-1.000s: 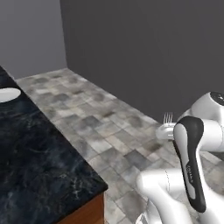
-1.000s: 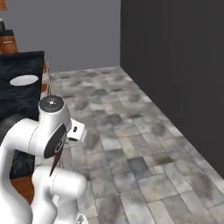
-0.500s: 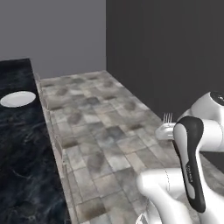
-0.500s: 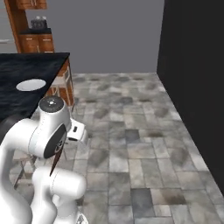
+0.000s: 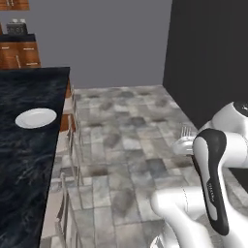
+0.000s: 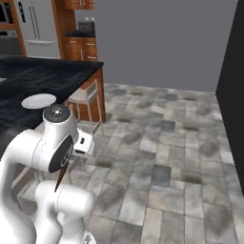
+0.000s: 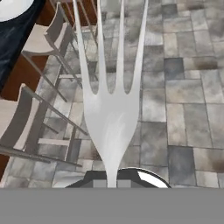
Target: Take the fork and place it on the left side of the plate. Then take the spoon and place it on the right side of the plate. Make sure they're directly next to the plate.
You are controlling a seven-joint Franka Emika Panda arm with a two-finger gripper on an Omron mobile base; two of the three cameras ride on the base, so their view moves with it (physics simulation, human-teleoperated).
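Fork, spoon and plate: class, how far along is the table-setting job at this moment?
Done: the fork has been picked up; the hand view shows its tines sticking out past the fingers, which are shut on it. In hand: carrying it over the tiled floor, toward the counter. Left: the plate sits on the dark counter with no cutlery beside it, so the fork placement and the whole spoon step remain.

dark marble counter (image 5: 24, 160), stools (image 7: 30, 118) beside it, grey tiled floor (image 6: 181, 157).
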